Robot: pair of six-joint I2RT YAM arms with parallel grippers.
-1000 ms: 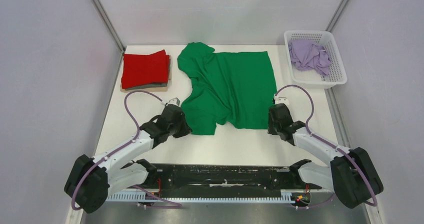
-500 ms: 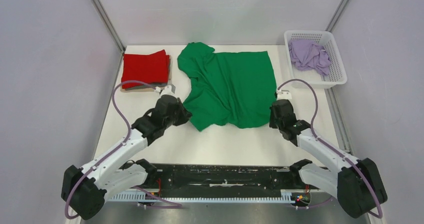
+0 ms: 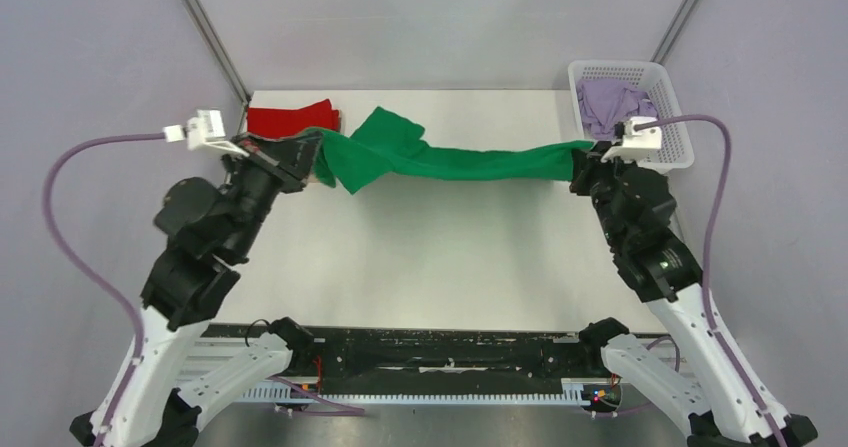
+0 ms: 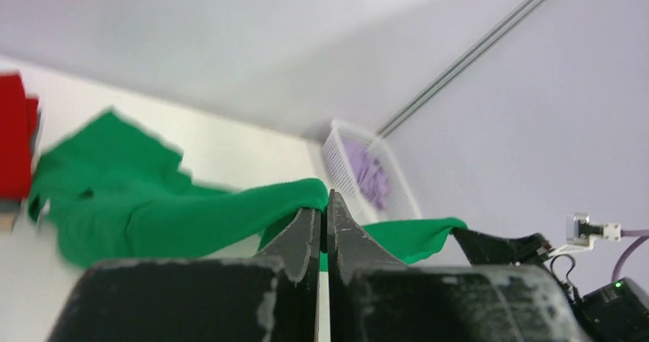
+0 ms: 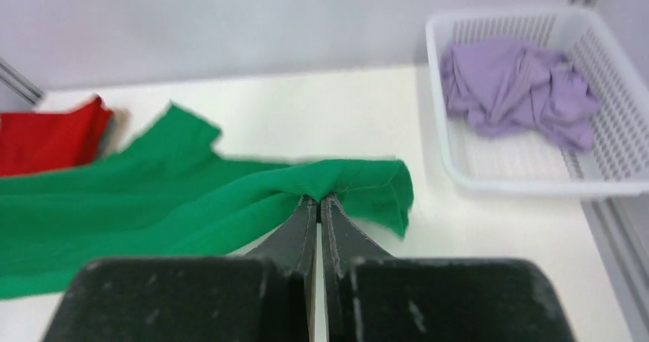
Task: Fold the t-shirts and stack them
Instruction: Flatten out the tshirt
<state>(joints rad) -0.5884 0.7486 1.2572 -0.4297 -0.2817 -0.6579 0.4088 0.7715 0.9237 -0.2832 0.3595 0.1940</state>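
The green shirt (image 3: 470, 164) hung stretched above the table's (image 3: 450, 257) far half. The left gripper (image 3: 314, 154) and right gripper (image 3: 584, 163) each clenched one end. Lowering both ends level and taut would probably give a clean fold.

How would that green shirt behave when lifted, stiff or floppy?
Probably floppy: the green t-shirt hangs in a bunched rope between the left gripper and right gripper. Likely light, since two small fingertip pinches hold it up.
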